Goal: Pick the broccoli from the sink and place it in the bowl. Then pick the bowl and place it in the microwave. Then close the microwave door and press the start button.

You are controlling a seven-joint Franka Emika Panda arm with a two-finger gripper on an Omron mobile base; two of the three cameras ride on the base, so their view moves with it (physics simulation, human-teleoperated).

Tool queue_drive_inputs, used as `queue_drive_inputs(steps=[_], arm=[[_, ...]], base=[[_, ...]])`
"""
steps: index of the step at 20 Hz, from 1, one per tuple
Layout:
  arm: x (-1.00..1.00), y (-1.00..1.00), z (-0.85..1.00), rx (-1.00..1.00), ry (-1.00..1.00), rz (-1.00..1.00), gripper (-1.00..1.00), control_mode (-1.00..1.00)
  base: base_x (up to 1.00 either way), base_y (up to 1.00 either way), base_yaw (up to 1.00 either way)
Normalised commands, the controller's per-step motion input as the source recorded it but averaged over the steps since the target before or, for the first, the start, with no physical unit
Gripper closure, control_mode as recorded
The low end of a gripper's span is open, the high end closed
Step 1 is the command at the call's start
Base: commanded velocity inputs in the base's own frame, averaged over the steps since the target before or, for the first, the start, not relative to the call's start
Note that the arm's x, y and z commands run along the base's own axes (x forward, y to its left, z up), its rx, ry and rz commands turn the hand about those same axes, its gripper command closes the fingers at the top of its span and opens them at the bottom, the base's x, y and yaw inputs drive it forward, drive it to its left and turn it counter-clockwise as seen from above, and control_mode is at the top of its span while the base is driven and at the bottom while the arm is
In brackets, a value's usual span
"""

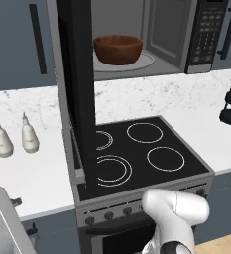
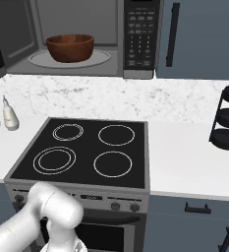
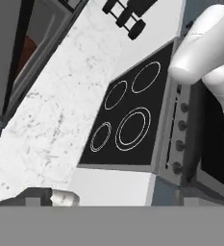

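Bowl (image 1: 118,49) sits inside the microwave (image 2: 81,34) on the round turntable, upright, roughly centred; whether the broccoli is in it can't be told, the rim hides the inside. Microwave door (image 1: 77,94) hangs wide open, swung out over the left of the stovetop (image 2: 86,152), seen edge-on in the left base view. Door looks stiff, broad and light on its hinge, smooth glass face, so probably best pushed flat on the outer face near the free edge rather than pinched. Keypad panel (image 2: 141,37) is at the right of the cavity; start button is too small to pick out. Gripper fingertips can't be made out in the hand view, but the claw is spread wide and holding nothing.
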Motion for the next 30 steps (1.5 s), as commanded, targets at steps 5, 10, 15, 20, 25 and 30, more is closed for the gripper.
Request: queue_drive_inputs(steps=[5, 10, 15, 20, 25, 30], arm=[[1.00, 0.26, 0.12, 0.00, 0.00, -0.43, -1.00, -1.00], [0.78, -0.56, 0.14, 0.00, -0.06, -0.36, -1.00, -1.00], [0.27, -0.95, 0.30, 0.05, -0.17, -0.21, -1.00, -1.00], [0.02, -1.00, 0.25, 0.08, -0.21, -0.01, -1.00, -1.00], [0.21, -1.00, 0.13, 0.03, -0.18, 0.00, -1.00, -1.00], [0.45, -1.00, 0.22, 0.01, -0.13, 0.00, -1.00, -1.00]], base=[[0.00, 0.00, 0.00], [0.00, 0.00, 0.00], [0.00, 0.00, 0.00], [0.00, 0.00, 0.00], [0.00, 0.00, 0.00], [0.00, 0.00, 0.00]])
